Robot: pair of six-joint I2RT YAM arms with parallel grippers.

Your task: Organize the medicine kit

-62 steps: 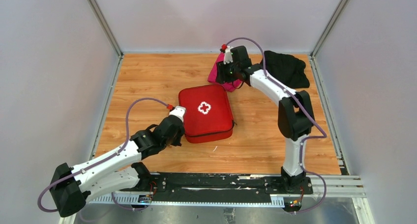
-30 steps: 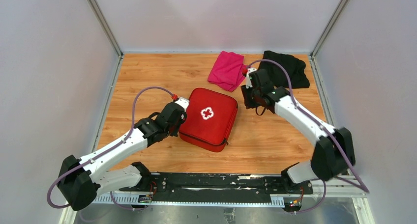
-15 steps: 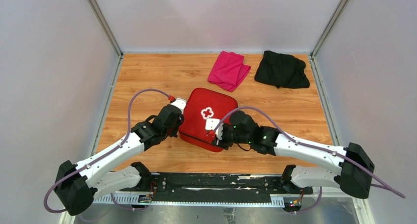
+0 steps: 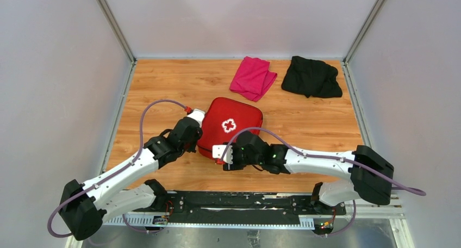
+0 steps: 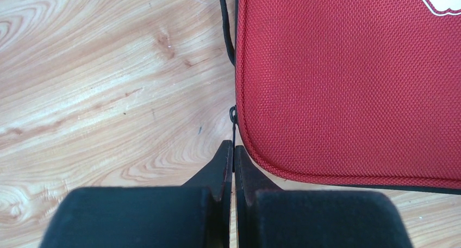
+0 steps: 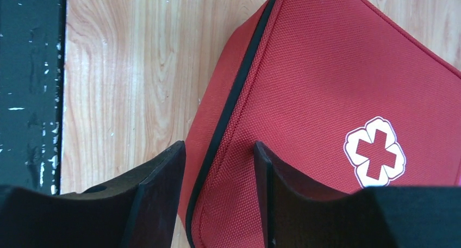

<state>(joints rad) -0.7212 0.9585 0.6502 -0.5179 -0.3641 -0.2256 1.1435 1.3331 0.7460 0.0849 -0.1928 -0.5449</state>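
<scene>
Seemingly opening medicine kit point(image 4: 231, 129): pinching zip cord point(image 5: 234, 127) in closed left pincer point(image 5: 234, 150), straddling kit's edge with parted, empty right pincer point(image 6: 218, 146). Next: clamp edge, pull cord.

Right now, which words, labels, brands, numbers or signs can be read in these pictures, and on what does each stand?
Words, brands, numbers: none can be read.
Sign: white cross emblem, no lettering, on the lid of the red medicine kit.
</scene>
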